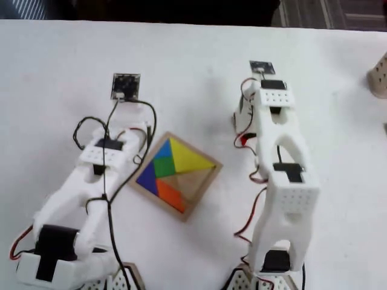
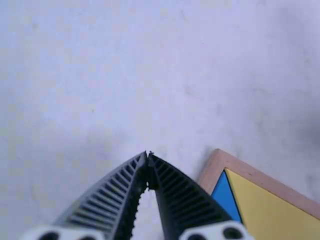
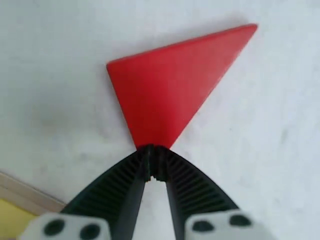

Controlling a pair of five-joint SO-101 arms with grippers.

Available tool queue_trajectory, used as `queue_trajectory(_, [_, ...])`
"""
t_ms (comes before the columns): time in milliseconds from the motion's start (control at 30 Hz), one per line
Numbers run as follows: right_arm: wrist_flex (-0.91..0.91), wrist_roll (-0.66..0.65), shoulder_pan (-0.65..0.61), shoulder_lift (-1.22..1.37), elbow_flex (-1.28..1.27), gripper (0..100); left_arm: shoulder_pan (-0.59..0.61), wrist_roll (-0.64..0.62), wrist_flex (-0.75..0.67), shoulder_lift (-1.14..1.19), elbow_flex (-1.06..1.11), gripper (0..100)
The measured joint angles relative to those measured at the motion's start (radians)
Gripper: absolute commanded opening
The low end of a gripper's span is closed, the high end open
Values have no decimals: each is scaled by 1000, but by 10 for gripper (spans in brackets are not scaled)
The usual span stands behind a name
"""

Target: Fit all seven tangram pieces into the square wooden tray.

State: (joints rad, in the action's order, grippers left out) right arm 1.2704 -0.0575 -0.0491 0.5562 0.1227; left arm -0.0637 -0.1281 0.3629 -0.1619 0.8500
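The right claw is pressed together on one corner of the single red triangle, which lies on the white bench. The left claw is pressed together on nothing, just beside a corner of the one wooden tray. The tray sits between the two arms and holds five coloured patches: yellow, light blue, green, dark blue and orange. Their seams are hard to make out, and part of the floor is bare wood. In the high view the right arm stretches straight forward and the left arm angles in toward the tray.
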Motion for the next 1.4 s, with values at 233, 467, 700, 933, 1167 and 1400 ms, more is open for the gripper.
queue_trajectory(233, [-155,-12,0,-215,-299,17,0,0,0,0,0,24])
queue_trajectory(467, [-285,63,-2,-284,-296,17,0,0,0,0,0,24])
queue_trajectory(700, [-516,153,0,-87,-118,18,0,0,0,0,0,24])
queue_trajectory(933, [-430,163,3,153,172,18,0,0,0,0,0,24])
queue_trajectory(1167, [-109,44,15,229,376,18,0,0,0,0,0,24])
queue_trajectory(1400, [80,5,21,229,394,18,0,0,0,0,0,24])
